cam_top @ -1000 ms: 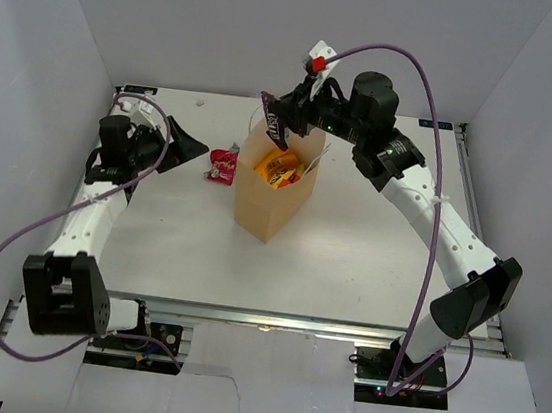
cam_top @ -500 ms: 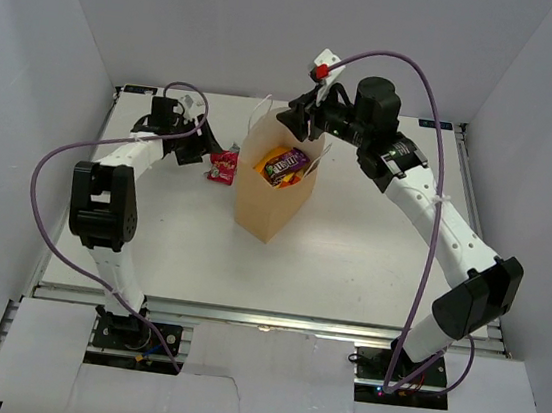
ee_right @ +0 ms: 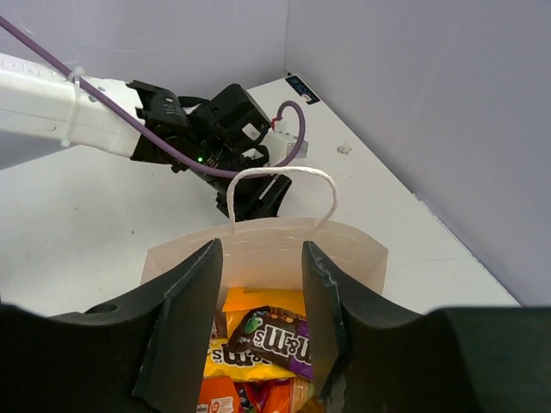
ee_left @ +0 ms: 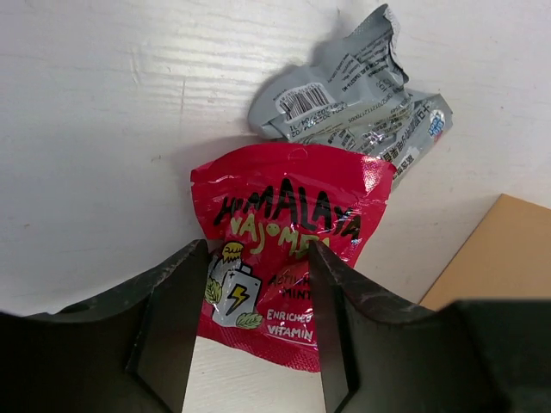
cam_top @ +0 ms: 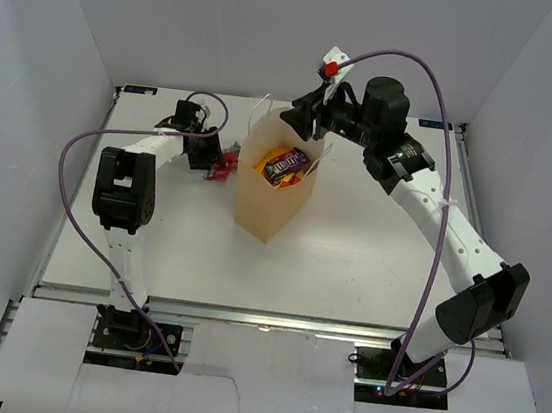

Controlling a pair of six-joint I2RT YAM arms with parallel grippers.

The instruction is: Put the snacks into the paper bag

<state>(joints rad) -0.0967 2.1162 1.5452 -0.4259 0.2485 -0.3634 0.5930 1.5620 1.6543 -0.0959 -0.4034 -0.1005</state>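
The tan paper bag (cam_top: 268,206) stands upright mid-table with white cord handles. It holds a dark purple M&M's packet (ee_right: 284,338), a yellow M&M's pack (ee_right: 225,363) and orange packets (ee_right: 219,400). My right gripper (ee_right: 258,323) hovers open and empty just above the bag's mouth, and it also shows in the top view (cam_top: 302,119). A red packet (ee_left: 288,232) lies flat on the table left of the bag, with a crumpled grey packet (ee_left: 353,99) behind it. My left gripper (ee_left: 256,258) is open, its jaws on either side of the red packet's near end.
The bag's corner (ee_left: 495,254) is close to the right of the red packet. My left arm (ee_right: 129,120) and its purple cable (cam_top: 76,157) reach across the table's back left. White enclosure walls stand close behind and at both sides.
My right gripper let go of the dark purple packet, which now lies in the bag. My left arm moved down and right until its gripper reached the red packet.
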